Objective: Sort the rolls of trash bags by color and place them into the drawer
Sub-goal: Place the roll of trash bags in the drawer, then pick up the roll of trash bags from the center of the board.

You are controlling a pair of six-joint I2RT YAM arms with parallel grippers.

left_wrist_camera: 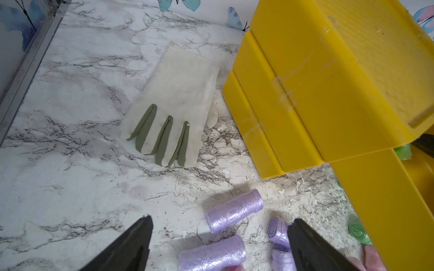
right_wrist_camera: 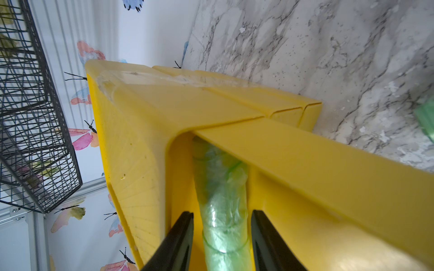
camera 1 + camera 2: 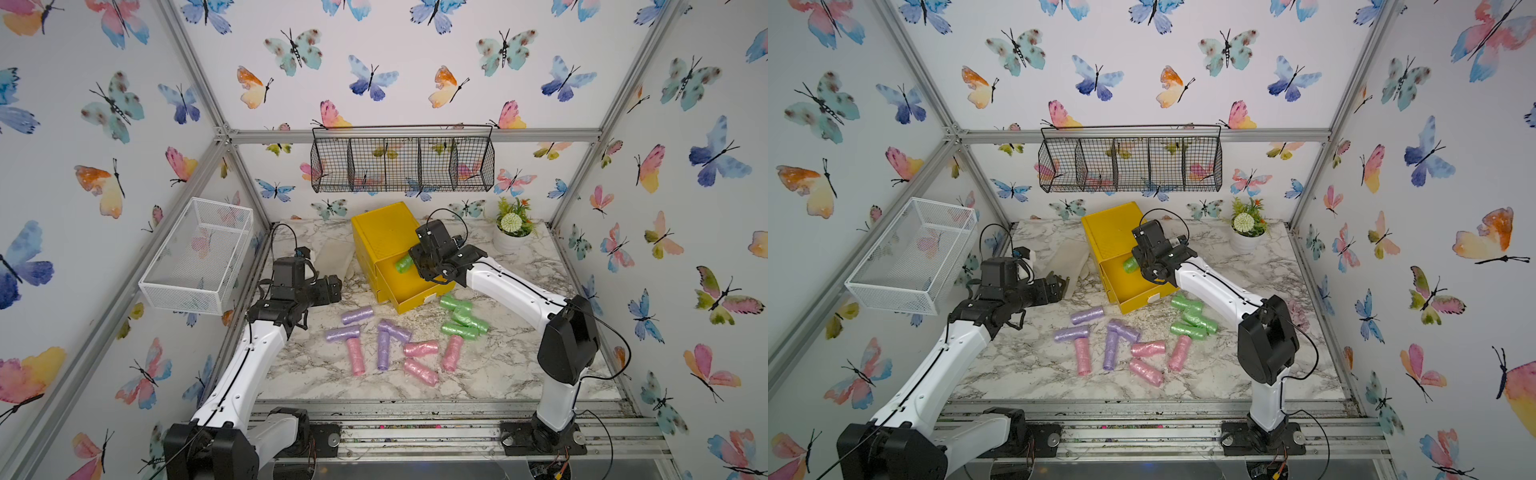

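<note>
A green roll (image 2: 222, 206) lies in the open yellow drawer (image 3: 409, 306) at its inner end, also seen in both top views (image 3: 403, 263) (image 3: 1130, 264). My right gripper (image 2: 222, 214) straddles this roll, open, with a gap on each side of it. On the marble lie three more green rolls (image 3: 459, 320), several purple rolls (image 3: 357, 315) and several pink rolls (image 3: 420, 371). My left gripper (image 1: 219, 221) hovers open and empty left of the drawer, above the purple rolls (image 1: 234, 212).
A cream glove (image 1: 173, 103) with green fingers lies left of the yellow drawer unit (image 3: 384, 232). A white mesh basket (image 3: 199, 253) hangs on the left wall, and a black wire basket (image 3: 402, 164) on the back wall. A potted plant (image 3: 512, 232) stands at back right.
</note>
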